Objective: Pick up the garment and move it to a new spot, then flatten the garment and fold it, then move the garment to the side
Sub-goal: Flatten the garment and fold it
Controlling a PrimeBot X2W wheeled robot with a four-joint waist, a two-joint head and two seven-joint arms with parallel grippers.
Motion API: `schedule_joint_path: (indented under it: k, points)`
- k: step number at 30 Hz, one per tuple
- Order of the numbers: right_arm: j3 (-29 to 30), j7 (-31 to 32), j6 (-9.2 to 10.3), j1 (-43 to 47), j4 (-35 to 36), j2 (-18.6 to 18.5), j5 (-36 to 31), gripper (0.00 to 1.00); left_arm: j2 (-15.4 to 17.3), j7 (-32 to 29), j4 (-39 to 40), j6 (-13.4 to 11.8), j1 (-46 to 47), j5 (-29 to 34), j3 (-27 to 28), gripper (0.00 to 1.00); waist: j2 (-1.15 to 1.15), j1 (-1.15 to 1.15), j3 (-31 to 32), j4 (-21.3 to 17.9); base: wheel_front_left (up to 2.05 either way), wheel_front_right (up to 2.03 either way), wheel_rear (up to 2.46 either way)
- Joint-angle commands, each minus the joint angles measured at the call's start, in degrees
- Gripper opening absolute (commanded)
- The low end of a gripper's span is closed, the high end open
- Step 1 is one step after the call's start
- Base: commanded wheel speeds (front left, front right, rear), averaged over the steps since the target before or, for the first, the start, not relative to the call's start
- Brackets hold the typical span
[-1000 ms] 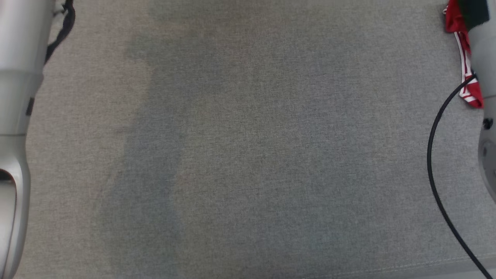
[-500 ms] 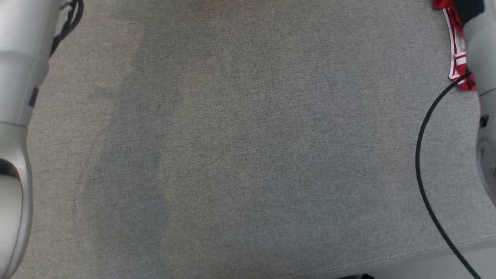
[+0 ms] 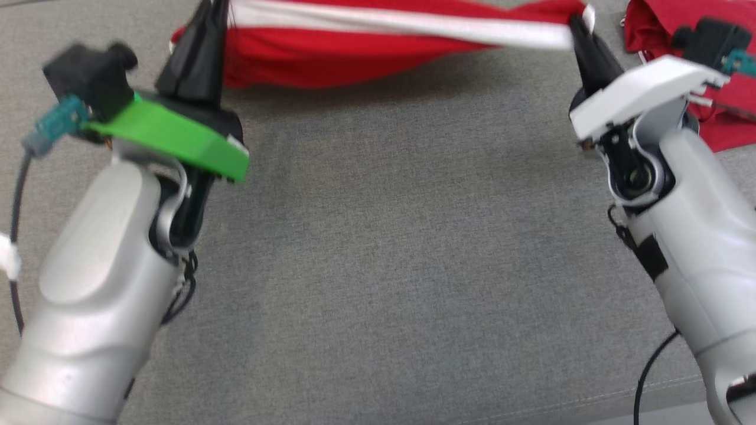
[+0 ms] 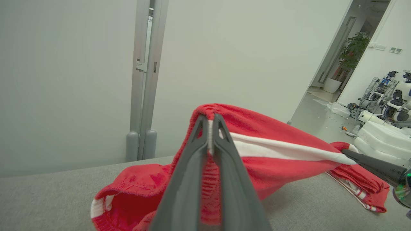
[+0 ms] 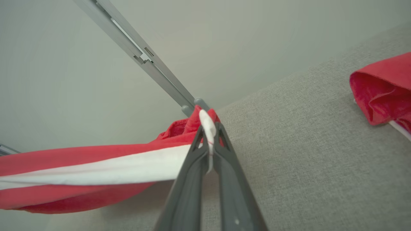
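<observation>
Overall: the left arm (image 3: 100, 283) and right arm (image 3: 697, 236) of a robot hold a red garment (image 3: 354, 53) stretched between them above a grey desk (image 3: 384, 265).
Wall (image 4: 240, 48): plain and pale, behind the far edge of the desk, with an upright grey metal post (image 4: 144, 80) against it.
Desk surface: grey woven fabric, with a stitched seam along the near edge.
Garment position: at the far side of the desk, strung sideways from the left tool (image 3: 214, 9) to the right tool (image 3: 577, 29). A broad white stripe runs taut along its top. The red cloth sags below the stripe, and in the left wrist view its lower folds lie on the desk.
Arms: both silver, rising from the lower corners of the head view. The left carries a green plate (image 3: 171, 139) at the wrist, the right a white plate (image 3: 638, 91).
Second cloth (image 3: 655, 26): a red heap with thin white stripes, on the desk at the far right, near the right tool.
Left tool grip: both dark fingers pinched together on the garment's left end, with ribbed red cloth squeezed between them.
Right tool grip: fingers closed tight on the garment's right end, with the white stripe bunched at the tips.
Cable (image 3: 15, 195): thin and black, beside the left arm.
Background: a potted plant (image 4: 351, 53) stands by a doorway, in the left wrist view.
</observation>
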State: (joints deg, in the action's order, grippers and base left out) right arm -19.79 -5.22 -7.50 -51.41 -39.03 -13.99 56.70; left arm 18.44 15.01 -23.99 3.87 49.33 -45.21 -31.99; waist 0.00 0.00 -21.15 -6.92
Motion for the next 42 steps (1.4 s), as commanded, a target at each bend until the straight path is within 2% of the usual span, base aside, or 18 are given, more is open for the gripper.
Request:
schedule_joint_path:
  k: [1,5,10,20,26,33,42]
  points:
    - [-0.3,-0.7,0.04,3.6,1.8,-1.1,0.9,0.00,0.5,0.2,2.4,-0.7,-4.1,1.3,1.1,0.00,0.00,0.00,2.8,0.6,0.00,0.00,0.00]
    - [-0.9,-1.2,0.06,13.7,6.9,-3.2,2.3,0.00,0.5,0.2,8.8,-2.1,-16.9,4.0,2.1,0.00,0.00,0.00,5.2,1.1,0.00,0.00,0.00]
    - [0.7,-1.6,0.08,25.7,12.1,-4.5,3.7,0.00,-1.2,0.2,14.3,-3.8,-30.3,5.3,3.3,0.00,0.00,0.00,7.7,2.0,0.00,0.00,0.00]
    - [8.4,-1.5,0.07,47.1,22.7,-3.5,1.9,0.00,-3.5,0.2,16.9,-1.9,-44.7,8.6,1.3,0.00,0.00,0.00,11.6,4.7,0.00,0.00,0.00]
    - [15.7,1.8,0.07,56.9,29.0,0.7,-0.2,0.00,-4.0,0.2,16.3,-0.2,-49.0,8.5,0.6,0.00,0.00,0.00,13.0,5.5,0.00,0.00,0.00]
    - [22.1,6.9,0.07,59.0,34.6,5.7,-5.7,0.00,-5.3,0.2,15.4,0.6,-48.4,9.6,0.7,0.00,0.00,0.00,13.6,6.3,0.00,0.00,0.00]
    - [25.9,13.2,0.05,48.9,36.8,7.7,-11.0,0.00,-7.0,0.2,14.2,1.9,-42.9,11.7,1.6,0.00,0.00,0.00,12.4,8.0,0.00,0.00,0.00]
